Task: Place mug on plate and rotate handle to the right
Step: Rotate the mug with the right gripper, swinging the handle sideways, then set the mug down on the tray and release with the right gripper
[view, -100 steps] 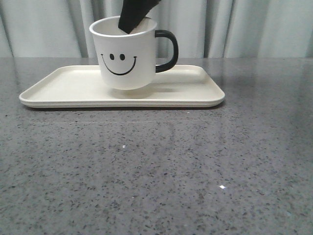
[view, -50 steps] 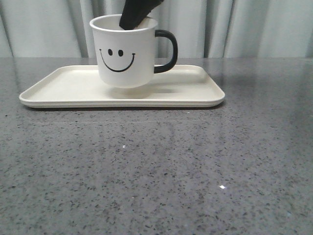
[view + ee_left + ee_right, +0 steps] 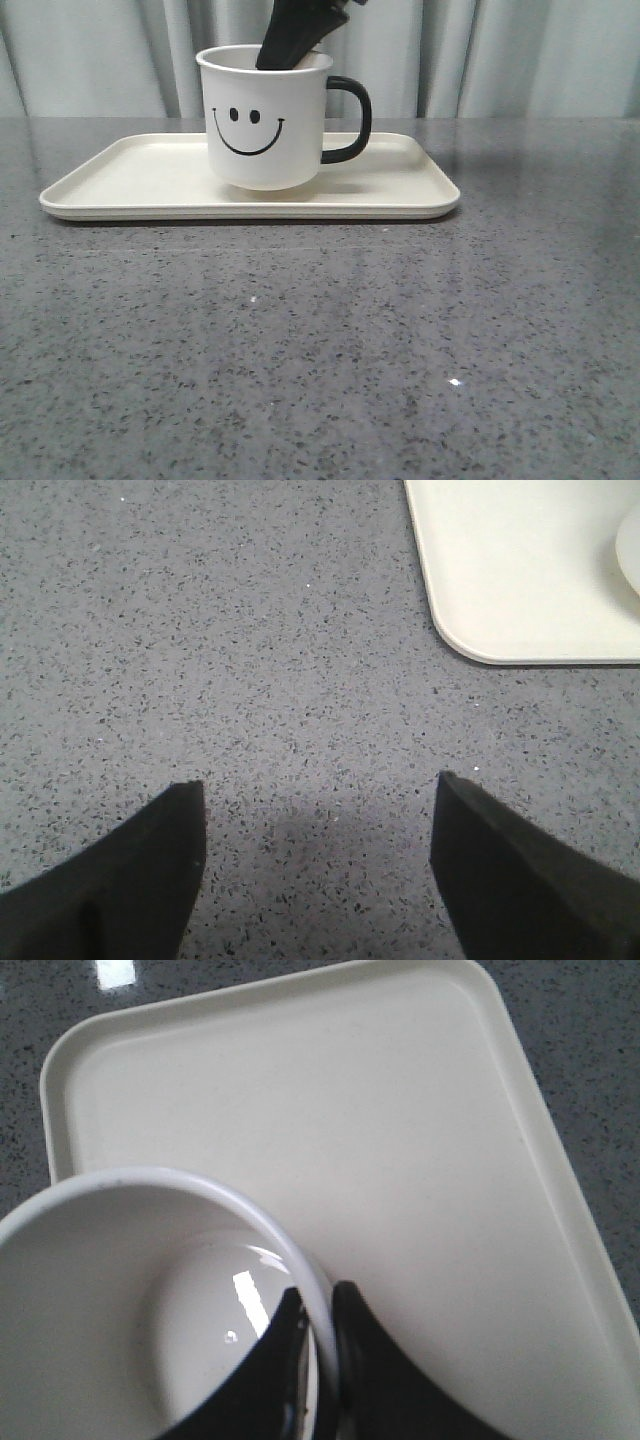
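The white mug (image 3: 265,120) with its black smiley face is held upright just above the cream plate (image 3: 130,180), near the plate's middle. Its black handle (image 3: 352,120) points to the right in the front view. My right gripper (image 3: 290,45) comes down from above and is shut on the mug's rim, one finger inside and one outside. The right wrist view shows the same pinch (image 3: 318,1310) on the mug's wall (image 3: 130,1290) over the plate (image 3: 420,1160). My left gripper (image 3: 320,790) is open and empty over bare table, near a corner of the plate (image 3: 500,590).
The grey speckled table (image 3: 320,350) stretches in front of the plate. Pale curtains (image 3: 520,60) hang behind it. Nothing else stands on the table.
The mug has moved slightly right and come down from a tilted, lifted pose to hang level just above the plate. The right gripper moved with it, still holding the rim.
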`<state>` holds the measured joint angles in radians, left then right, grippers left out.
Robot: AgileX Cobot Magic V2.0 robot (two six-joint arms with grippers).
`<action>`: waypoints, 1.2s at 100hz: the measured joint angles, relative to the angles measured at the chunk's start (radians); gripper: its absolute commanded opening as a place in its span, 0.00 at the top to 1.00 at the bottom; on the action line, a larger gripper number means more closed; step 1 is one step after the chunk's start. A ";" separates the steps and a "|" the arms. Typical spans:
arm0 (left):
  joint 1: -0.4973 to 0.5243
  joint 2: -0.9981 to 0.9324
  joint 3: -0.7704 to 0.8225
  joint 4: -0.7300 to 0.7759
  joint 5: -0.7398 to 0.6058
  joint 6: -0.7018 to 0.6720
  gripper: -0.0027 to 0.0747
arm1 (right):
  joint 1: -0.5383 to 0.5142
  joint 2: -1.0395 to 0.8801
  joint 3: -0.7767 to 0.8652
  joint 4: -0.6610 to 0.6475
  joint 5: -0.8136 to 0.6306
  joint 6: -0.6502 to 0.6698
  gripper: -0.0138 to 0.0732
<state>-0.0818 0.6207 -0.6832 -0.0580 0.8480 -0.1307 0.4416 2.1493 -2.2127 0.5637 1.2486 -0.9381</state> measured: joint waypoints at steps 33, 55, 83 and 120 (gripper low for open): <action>0.000 0.000 0.000 0.000 0.000 0.000 0.37 | 0.000 0.023 0.006 0.004 0.000 -0.004 0.91; 0.000 0.000 0.000 0.000 0.000 0.000 0.37 | 0.000 0.024 0.006 0.004 -0.001 -0.006 0.91; 0.000 0.000 0.000 0.000 0.000 0.000 0.37 | 0.000 0.027 0.006 0.006 -0.001 -0.006 0.91; 0.000 0.000 0.000 0.000 0.000 0.000 0.37 | 0.000 0.027 0.006 0.006 -0.001 -0.006 0.73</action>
<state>-0.0818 0.6207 -0.6832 -0.0580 0.8480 -0.1307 0.4416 2.1759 -2.2067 0.5696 1.2479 -0.9443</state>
